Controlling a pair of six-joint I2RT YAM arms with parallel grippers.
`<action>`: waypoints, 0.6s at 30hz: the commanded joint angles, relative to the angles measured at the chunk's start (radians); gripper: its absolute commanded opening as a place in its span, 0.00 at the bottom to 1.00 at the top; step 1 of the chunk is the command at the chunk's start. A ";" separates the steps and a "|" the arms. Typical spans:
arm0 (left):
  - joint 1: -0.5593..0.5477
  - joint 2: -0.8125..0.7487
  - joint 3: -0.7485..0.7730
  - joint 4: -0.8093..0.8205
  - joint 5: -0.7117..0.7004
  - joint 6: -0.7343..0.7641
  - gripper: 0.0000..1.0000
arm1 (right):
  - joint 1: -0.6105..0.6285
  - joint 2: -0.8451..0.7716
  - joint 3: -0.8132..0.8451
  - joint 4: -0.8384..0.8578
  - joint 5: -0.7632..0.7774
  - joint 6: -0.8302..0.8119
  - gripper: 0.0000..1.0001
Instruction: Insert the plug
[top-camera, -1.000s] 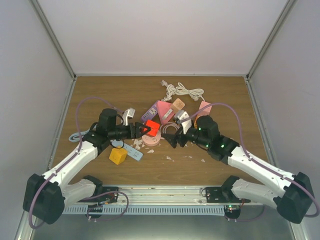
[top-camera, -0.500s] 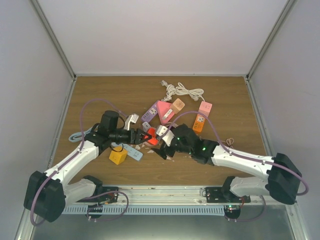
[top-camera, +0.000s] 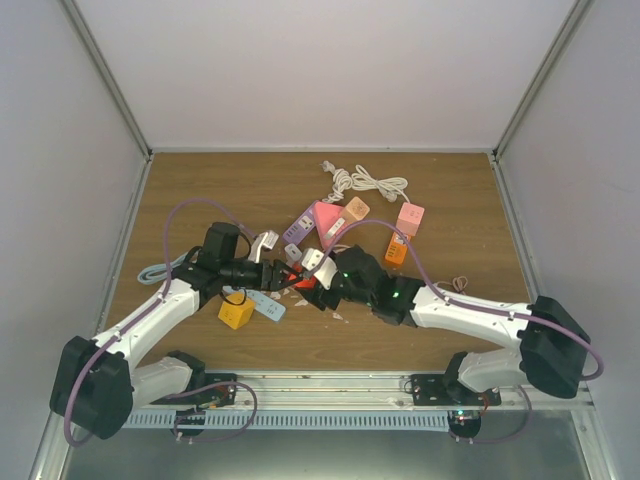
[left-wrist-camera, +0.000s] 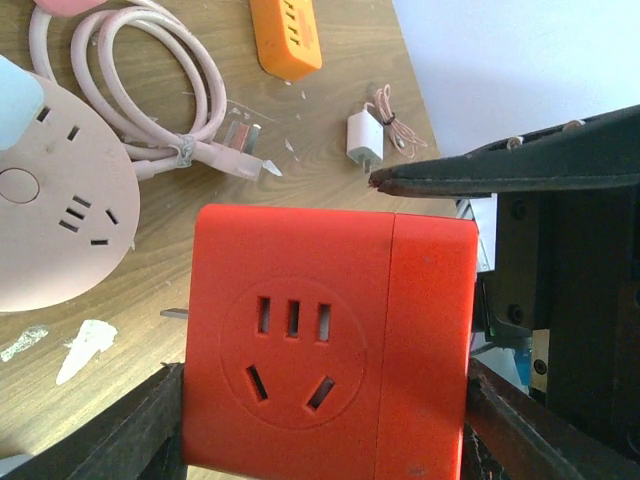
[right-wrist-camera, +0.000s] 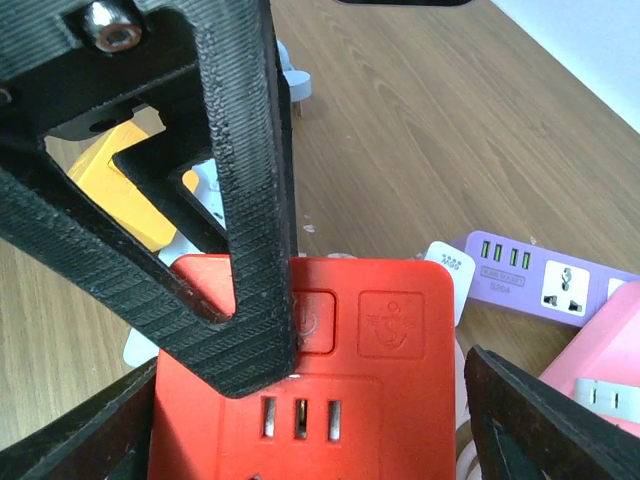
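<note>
A red socket cube is held off the table in my left gripper, which is shut on it. In the left wrist view the cube fills the gap between the two fingers, socket holes facing the camera. My right gripper has come in from the right. In the right wrist view its open jaws stand on either side of the cube, with a small gap at the right finger. A left finger crosses the cube's top. A pink cord's plug lies on the table, unheld.
A round pink socket lies under the cube; an orange strip and small white charger lie to the right of it. A yellow cube, blue strip, purple strip, pink blocks and coiled white cable crowd the table's middle and back.
My right arm has swung left across the table until its jaws straddle the red cube. My left gripper has kept hold of the cube and shifted slightly.
</note>
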 joint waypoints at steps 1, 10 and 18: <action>0.004 -0.003 0.010 0.015 0.030 0.020 0.50 | 0.009 0.011 0.020 0.044 0.033 -0.048 0.75; 0.006 -0.009 0.033 -0.006 0.018 0.029 0.55 | 0.009 0.054 0.042 0.032 0.035 -0.047 0.61; 0.010 -0.070 0.073 -0.077 -0.208 0.042 0.95 | 0.008 0.012 0.007 0.022 0.058 0.044 0.38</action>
